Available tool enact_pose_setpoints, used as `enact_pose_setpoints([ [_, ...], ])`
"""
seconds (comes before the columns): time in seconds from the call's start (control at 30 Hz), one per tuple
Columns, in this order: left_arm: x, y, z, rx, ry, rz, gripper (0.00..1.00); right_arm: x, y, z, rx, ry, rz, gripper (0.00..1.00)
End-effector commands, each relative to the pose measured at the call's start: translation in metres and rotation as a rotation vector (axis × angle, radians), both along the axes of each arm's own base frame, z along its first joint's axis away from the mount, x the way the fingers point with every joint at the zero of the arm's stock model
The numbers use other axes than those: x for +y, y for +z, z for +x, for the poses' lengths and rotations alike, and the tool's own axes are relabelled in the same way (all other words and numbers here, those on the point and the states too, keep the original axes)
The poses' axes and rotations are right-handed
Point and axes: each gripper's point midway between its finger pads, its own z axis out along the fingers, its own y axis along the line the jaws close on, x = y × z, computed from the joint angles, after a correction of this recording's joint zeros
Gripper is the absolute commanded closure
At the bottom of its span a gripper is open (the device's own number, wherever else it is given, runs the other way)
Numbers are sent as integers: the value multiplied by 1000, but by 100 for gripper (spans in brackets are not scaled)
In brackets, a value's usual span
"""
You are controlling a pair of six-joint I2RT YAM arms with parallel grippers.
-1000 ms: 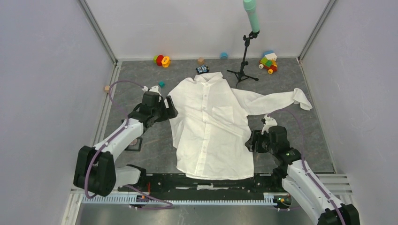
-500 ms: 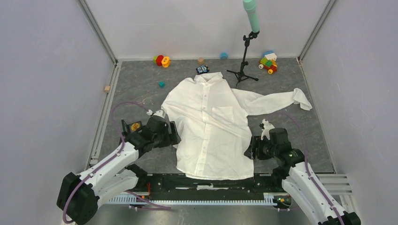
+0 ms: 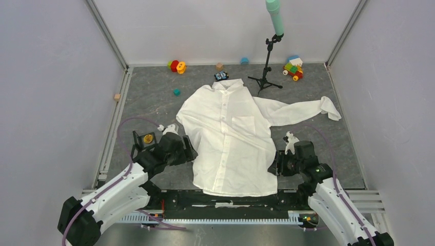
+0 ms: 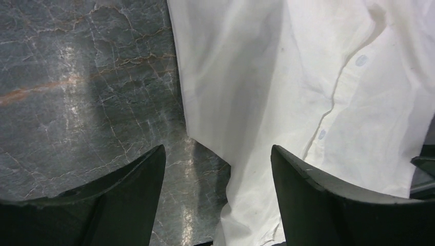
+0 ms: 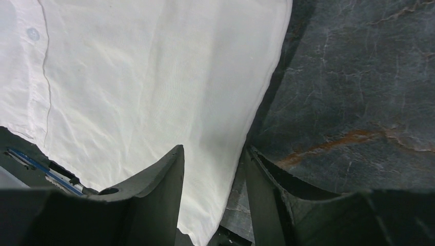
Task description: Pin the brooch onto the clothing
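1. Left pincer [image 3: 188, 149]: fingers [image 4: 128, 195] spread wide, nothing held. It hangs just above the grey marbled surface [image 3: 149, 105], at the side edge of the shirt [image 3: 225, 143] on the left arm's side.
2. Right pincer [image 3: 275, 164]: fingers [image 5: 154, 195] part open with a narrower gap than the left, nothing held. It is low over the opposite side edge of the shirt, near the hem, and the cloth's edge runs between its fingers.
3. Brooch [image 3: 149, 138]: a small round gold piece on a black stand [image 3: 138, 141], just left of the left arm's wrist and apart from the shirt.
4. Shirt: white, laid flat with the front up and buttoned. The hem is at the near edge by the arm bases and the collar is at the far end. The chest pocket [image 3: 243, 124] faces up. One sleeve stretches out to the right.
5. Small black device [image 3: 221, 76]: touching the collar.
6. Teal block [image 3: 176, 92] and wooden cube [image 3: 117, 97]: left of the shirt, well apart from it.
7. Black tripod [image 3: 265, 77] bearing a green cylinder [image 3: 275, 16]: beyond the shirt's shoulder.
8. Red-and-yellow toy [image 3: 177, 66] and coloured block toy [image 3: 293, 67]: by the far wall.
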Motion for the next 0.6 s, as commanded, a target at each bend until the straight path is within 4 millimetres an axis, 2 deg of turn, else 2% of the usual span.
enact_pose_setpoints([
  [0.0,-6,21,10,-70,64,-89,20,7,-5,-5,15,-2,52,50],
  [0.1,-5,15,5,-43,58,-80,21,11,-6,-3,4,-16,84,57],
  [0.2,5,7,1,-22,93,-50,24,-1,-2,10,-40,-98,35,85],
  [0.27,7,8,-1,-21,110,-57,25,-9,15,26,-113,-182,20,100],
  [0.33,7,12,-1,-36,122,-80,26,-16,34,41,-191,-256,24,100],
  [0.4,8,13,-1,-46,133,-93,28,-25,44,51,-237,-316,1,100],
  [0.57,2,0,-9,-6,100,-110,38,-36,39,55,-234,-356,-58,100],
])
